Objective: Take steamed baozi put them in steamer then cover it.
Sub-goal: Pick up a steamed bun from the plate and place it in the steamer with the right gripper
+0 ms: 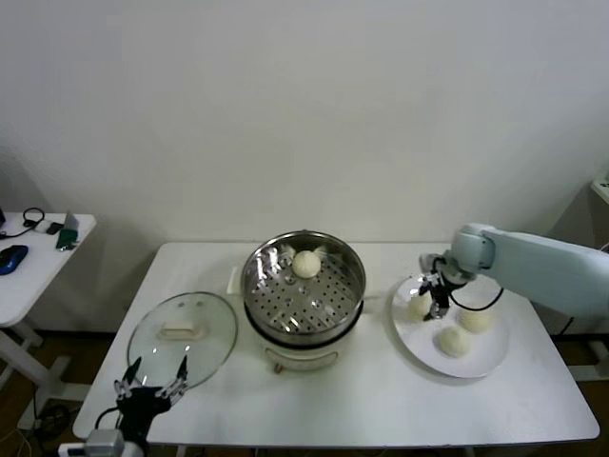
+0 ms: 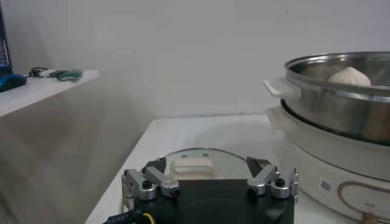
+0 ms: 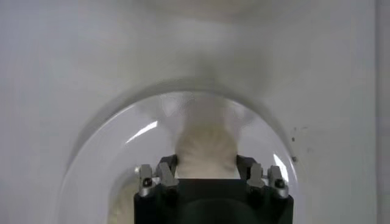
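The right pincer (image 3: 206, 173) grips a baozi (image 3: 205, 151) between its fingers on the plate (image 3: 97, 164).

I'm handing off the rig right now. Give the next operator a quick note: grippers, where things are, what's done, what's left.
Right gripper: shut on a baozi on the white plate.
Left gripper: open, idle at the table's near edge by the glass cover, which lies flat on the table.
Done: one baozi in the steamer.
Left: move the gripped bun and the two others from the plate, then cover the steamer.

Right gripper (image 3: 206, 173) clamped (left gripper (image 2: 209, 176) open)
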Robot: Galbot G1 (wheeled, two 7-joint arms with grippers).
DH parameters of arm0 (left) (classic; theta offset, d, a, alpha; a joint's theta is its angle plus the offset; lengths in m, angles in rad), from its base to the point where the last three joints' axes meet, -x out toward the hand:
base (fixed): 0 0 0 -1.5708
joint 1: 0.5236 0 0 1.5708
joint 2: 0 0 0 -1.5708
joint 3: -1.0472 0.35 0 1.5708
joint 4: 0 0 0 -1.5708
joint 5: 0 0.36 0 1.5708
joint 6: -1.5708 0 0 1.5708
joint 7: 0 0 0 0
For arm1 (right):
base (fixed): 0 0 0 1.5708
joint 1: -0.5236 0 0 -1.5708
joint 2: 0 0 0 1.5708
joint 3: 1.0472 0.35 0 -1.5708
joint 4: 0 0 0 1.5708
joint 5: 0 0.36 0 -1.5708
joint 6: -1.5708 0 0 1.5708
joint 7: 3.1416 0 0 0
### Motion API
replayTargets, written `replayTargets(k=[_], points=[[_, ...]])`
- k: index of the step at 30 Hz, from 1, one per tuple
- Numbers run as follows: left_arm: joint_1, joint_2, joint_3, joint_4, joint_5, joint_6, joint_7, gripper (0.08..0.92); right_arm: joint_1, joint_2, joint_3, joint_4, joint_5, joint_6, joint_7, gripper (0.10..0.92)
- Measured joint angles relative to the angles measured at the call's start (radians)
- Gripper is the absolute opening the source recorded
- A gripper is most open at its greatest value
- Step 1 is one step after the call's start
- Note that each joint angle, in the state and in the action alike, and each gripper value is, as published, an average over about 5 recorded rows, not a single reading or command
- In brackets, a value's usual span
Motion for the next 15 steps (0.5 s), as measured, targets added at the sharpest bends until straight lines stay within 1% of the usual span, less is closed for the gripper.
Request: replayTargets(k=[8, 15], points=[[-0.012, 0.004, 0.004, 0.000, 0.000, 0.002, 0.001, 0.823, 0.265, 0.024, -0.088, 0.075, 0.133, 0.007, -0.062, 0.655], [-0.026, 0.006, 0.009, -0.008, -0.004, 0.010, 0.003, 0.823, 0.390, 0.107, -0.068, 0.153, 0.264, -0.022, -0.058, 0.654]])
